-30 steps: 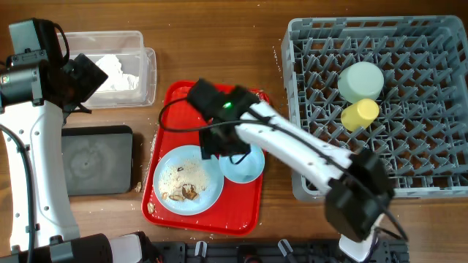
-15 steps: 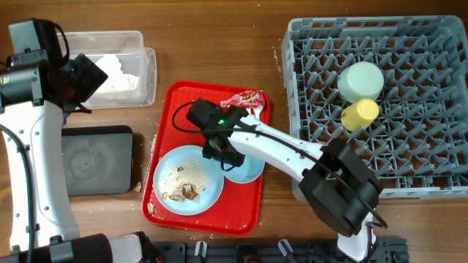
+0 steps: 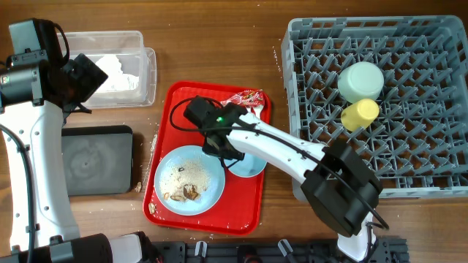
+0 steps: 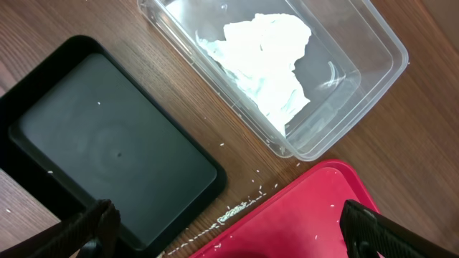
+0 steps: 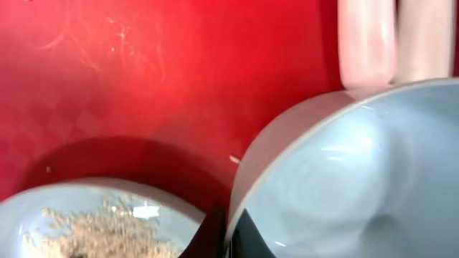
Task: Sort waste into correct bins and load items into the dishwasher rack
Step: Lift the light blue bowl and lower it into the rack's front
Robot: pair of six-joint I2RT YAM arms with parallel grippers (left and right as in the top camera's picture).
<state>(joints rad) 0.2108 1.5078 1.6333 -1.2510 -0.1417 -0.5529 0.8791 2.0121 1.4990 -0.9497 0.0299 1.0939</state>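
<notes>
1. Overhead, the right arm stretches across the red serving tray [image 3: 252,212]. Its right pincer [image 3: 223,150] is low at the rim of the small blue bowl [image 3: 247,164], between that bowl and the blue plate [image 3: 189,179].
2. From the right wrist, dark fingers [image 5: 242,242] show on either side of the bowl's rim. They are clenched on it.
3. The plate lies on the red tray just beside the bowl and carries brown scraps [image 3: 184,193] among white crumbs.
4. A red snack wrapper [image 3: 245,98] lies at the tray's far edge. Two pale handles [image 5: 367,43] rest on the tray just beyond the bowl.
5. The left pincer [image 4: 233,229] is released, its fingers wide apart and gripping nothing. It hangs above the table [image 3: 219,44] near a corner of the red tray.
6. The clear tub [image 3: 146,80] holds crumpled white napkins [image 3: 117,73], and the black tray [image 3: 95,161] lies just beside it.
7. The dishwasher rack [image 3: 409,161] stands to the right and holds a pale green bowl [image 3: 360,80] and a yellow cup [image 3: 360,113] close together.
</notes>
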